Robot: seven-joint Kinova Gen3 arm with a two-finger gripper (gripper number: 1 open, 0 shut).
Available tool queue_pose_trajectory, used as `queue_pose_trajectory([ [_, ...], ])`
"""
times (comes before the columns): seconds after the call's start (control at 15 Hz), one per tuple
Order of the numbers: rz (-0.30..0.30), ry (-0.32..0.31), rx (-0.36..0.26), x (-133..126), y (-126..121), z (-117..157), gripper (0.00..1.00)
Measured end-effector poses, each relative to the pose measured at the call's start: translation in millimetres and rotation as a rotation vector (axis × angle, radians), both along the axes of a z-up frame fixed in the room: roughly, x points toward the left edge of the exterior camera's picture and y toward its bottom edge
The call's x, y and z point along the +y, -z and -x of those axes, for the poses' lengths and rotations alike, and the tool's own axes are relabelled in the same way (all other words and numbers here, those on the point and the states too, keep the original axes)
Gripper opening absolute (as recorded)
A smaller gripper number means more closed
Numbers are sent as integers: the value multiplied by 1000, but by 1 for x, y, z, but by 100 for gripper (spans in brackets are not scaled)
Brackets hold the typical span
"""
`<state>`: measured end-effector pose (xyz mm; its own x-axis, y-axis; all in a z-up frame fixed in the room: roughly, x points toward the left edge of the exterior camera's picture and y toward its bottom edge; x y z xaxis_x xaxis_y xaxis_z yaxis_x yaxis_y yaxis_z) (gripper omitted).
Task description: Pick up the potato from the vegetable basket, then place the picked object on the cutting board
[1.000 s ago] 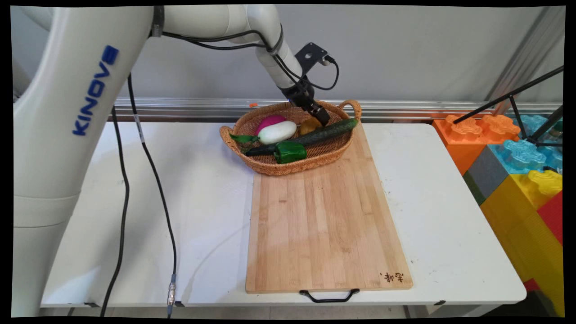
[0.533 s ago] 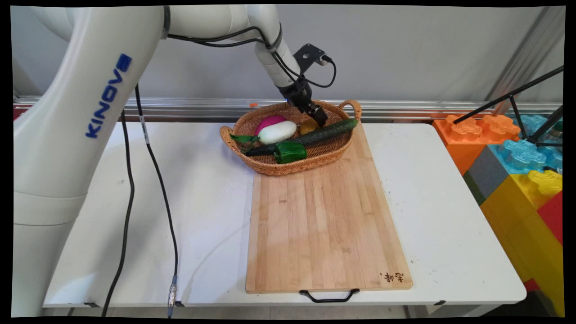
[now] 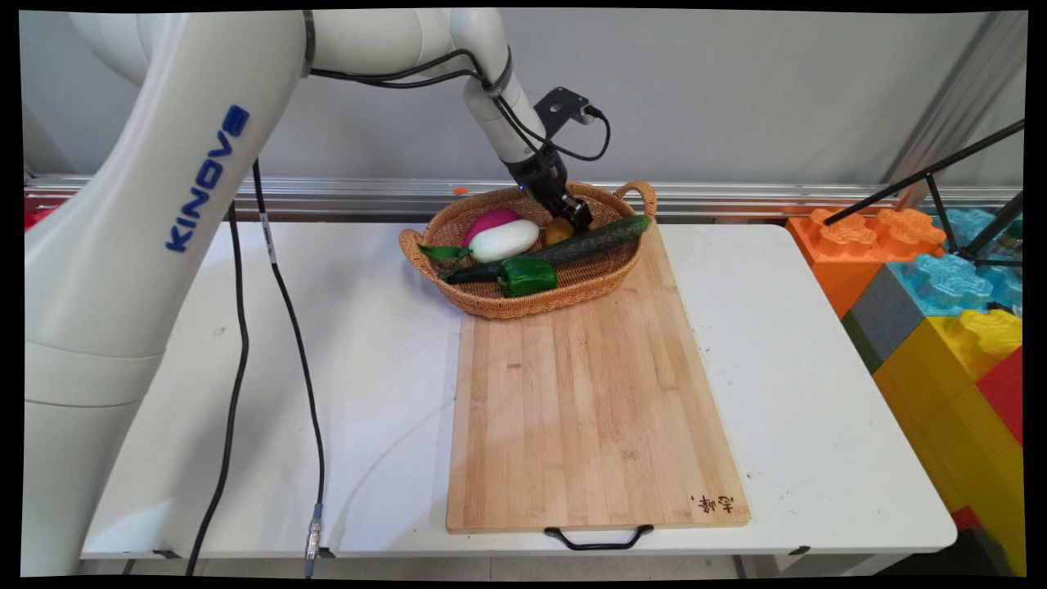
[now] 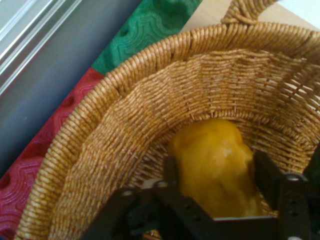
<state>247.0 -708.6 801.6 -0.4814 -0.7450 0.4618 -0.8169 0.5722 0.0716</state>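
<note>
Looking down at your table (image 3: 393,368), the biggest thing on it is the wooden board (image 3: 589,409), running from the near edge up to the far side, black handle (image 3: 599,540) sticking out at the front. The basket (image 3: 491,304) sits at the board's far end, partly on the board, partly on the table.

Inside the basket you've got a long cucumber (image 3: 572,244) lying diagonally with its tip over the right rim, a white eggplant (image 3: 503,240) with a pink one (image 3: 489,219) behind it, and a green pepper (image 3: 527,276) up against the front wall.

Your gripper (image 3: 577,219) is down in the back of the basket, right at the yellow fruit (image 3: 559,231). From the hand view the fingers (image 4: 172,172) are one on each side of that fruit (image 4: 217,165), close against it; can't tell if they're actually pressing. The fruit is lying against the woven wall (image 4: 150,100).

Off to the right, past the table, there's a stack of big coloured blocks (image 3: 941,311).
</note>
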Motion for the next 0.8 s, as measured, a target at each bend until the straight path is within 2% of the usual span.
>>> queue_pose_trajectory([
  [0.33,-2,15,2,-1,2,-2,0],
  [0.53,57,26,33,-1,-9,-3,0],
  [0.8,189,64,72,12,-45,-3,0],
])
